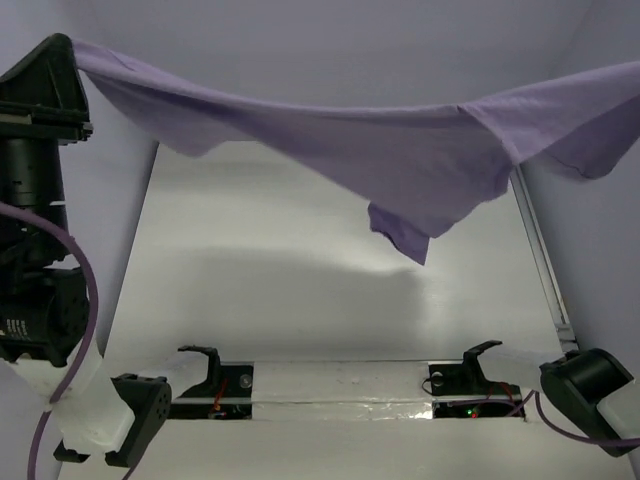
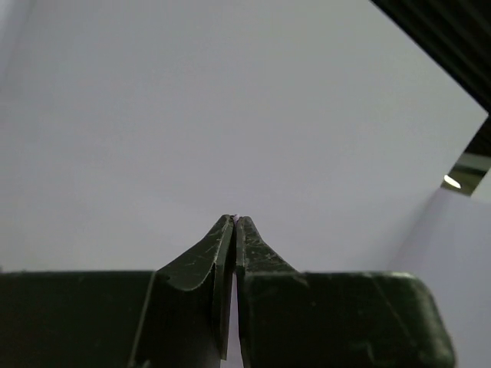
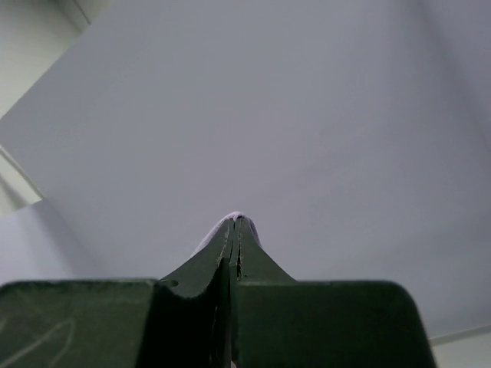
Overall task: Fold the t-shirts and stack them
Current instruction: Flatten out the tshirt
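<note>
The lavender-purple t-shirt (image 1: pixel 400 150) hangs stretched in the air across the top view, high above the table, with one corner drooping at the middle right. My left gripper (image 1: pixel 70 43) is raised at the top left and is shut on the shirt's left end. In the left wrist view its jaws (image 2: pixel 235 221) are pressed together with a speck of fabric at the tips. My right gripper is out of the top view past the right edge, where the shirt runs off. In the right wrist view it (image 3: pixel 238 221) is shut, with lavender fabric (image 3: pixel 215 234) peeking round the tips.
The white table (image 1: pixel 300 290) lies below the hanging shirt, with a metal rail (image 1: pixel 540 250) along its right side. Two black arm bases sit at the near edge. The arms' elbows (image 1: pixel 140 410) (image 1: pixel 590 385) are at the bottom corners. Pale walls surround.
</note>
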`<action>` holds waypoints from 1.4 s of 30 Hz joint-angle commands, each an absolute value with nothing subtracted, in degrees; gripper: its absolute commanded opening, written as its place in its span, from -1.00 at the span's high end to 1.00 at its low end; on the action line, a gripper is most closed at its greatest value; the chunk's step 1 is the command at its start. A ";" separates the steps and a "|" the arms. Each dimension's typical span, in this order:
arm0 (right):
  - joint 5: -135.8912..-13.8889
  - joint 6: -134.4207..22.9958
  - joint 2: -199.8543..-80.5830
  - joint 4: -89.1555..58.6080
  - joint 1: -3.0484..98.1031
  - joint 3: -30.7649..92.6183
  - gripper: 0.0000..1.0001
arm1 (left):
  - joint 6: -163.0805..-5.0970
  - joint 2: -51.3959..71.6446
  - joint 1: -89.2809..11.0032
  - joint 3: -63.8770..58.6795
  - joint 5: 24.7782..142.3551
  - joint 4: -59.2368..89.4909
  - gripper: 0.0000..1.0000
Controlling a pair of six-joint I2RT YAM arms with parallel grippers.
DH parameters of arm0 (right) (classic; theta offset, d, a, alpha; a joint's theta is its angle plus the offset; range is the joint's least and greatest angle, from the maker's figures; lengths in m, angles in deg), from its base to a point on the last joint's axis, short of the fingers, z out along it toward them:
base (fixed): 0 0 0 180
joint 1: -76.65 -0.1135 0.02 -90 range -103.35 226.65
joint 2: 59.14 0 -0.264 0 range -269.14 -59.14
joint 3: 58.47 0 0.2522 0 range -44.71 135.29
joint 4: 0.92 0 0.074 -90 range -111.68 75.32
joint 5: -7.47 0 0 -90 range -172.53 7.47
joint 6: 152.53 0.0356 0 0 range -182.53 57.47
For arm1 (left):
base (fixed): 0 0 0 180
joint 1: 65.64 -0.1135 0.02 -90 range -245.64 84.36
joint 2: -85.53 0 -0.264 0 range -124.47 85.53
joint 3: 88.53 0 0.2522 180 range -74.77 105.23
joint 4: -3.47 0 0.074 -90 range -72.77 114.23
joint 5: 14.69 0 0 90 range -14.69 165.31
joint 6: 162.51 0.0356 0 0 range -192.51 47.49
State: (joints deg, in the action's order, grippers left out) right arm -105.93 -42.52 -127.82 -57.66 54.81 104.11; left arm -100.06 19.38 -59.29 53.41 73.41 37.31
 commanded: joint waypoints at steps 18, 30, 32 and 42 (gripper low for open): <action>-90.11 -45.31 -167.93 -44.30 74.36 104.78 1.00 | -100.01 -7.70 -62.47 40.27 68.88 34.63 1.00; -84.99 -38.36 -168.58 -35.34 79.64 112.18 1.00 | -105.90 -17.31 -65.80 62.77 78.02 33.23 1.00; -84.38 -38.10 -166.46 -34.63 80.17 111.83 1.00 | -106.87 -15.38 -67.21 63.22 80.04 31.21 1.00; -69.71 -31.69 -135.39 -35.71 80.17 62.09 1.00 | -100.03 6.48 -68.97 22.51 80.32 19.36 1.00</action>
